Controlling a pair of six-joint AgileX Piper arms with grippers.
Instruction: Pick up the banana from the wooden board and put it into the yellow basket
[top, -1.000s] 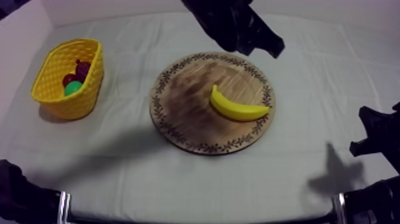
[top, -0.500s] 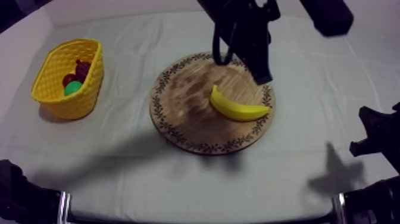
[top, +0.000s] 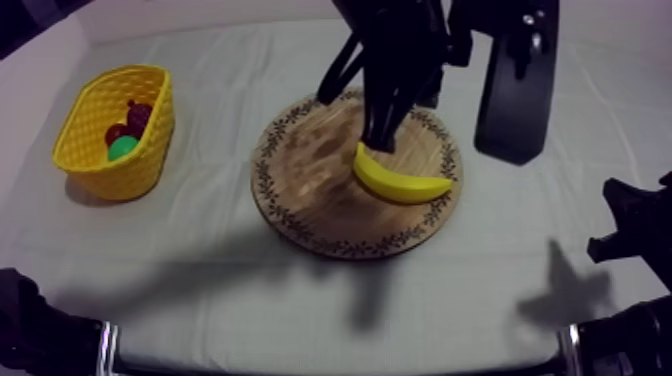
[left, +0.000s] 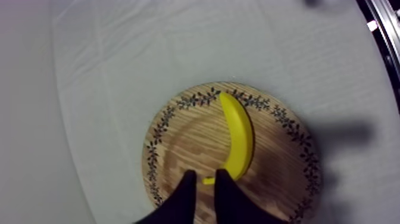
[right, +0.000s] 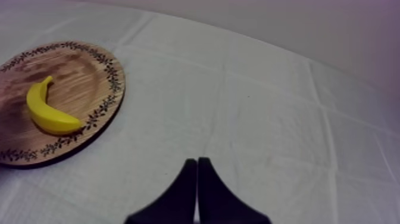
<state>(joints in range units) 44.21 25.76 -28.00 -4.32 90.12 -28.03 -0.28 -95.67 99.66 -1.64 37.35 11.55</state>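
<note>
Grey-white cloth (top: 200, 275), wooden board (top: 300, 190); left end effector (left: 205, 174) lower than before, slightly apart high above banana (left: 239, 134); right end effector (right: 197, 161) closed.

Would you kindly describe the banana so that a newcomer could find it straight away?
Find the round wooden board on the cloth. The banana lies on it: curved, smooth, plain yellow. Nothing else lies on the board, and the yellow basket stands well apart.
</note>
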